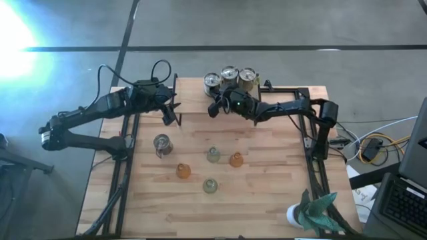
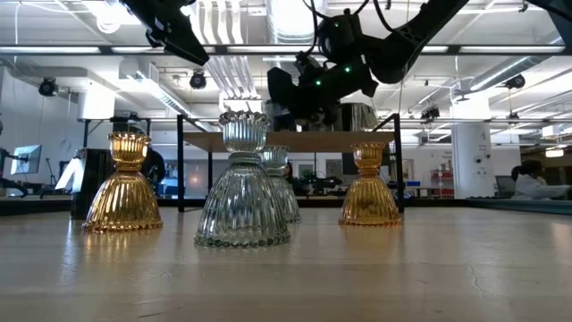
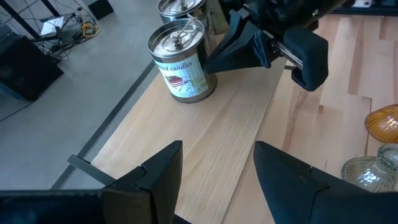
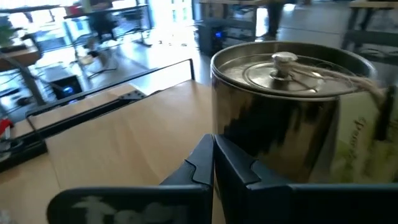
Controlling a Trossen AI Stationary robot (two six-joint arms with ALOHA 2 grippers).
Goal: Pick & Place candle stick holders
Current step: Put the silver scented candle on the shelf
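Note:
Three silvery can-like candle stick holders (image 1: 229, 77) stand on the raised wooden shelf (image 1: 193, 93) at the table's far side; a fourth (image 1: 162, 143) stands on the table. Two amber glass holders (image 1: 183, 171) (image 1: 235, 159) and two clear ones (image 1: 213, 155) (image 1: 210, 185) stand on their flared bases mid-table. My right gripper (image 4: 213, 163) is shut, its tips right at the side wall of the leftmost can (image 4: 286, 106) on the shelf. My left gripper (image 3: 217, 171) hovers open over the shelf's left part, with nothing between its fingers. My right gripper's shut fingertips (image 3: 211, 62) point nearly level at the lower side wall (image 3: 202, 78) of the leftmost can, coming from the table's right side. I cannot tell whether they touch the wall. The can stands upright on the shelf.
A white pot with a teal plant (image 1: 310, 210) stands at the near right corner. Black frame rails (image 1: 127, 167) run along the table's left and right sides. Bare wood lies on the shelf left of the cans and at the table's near edge.

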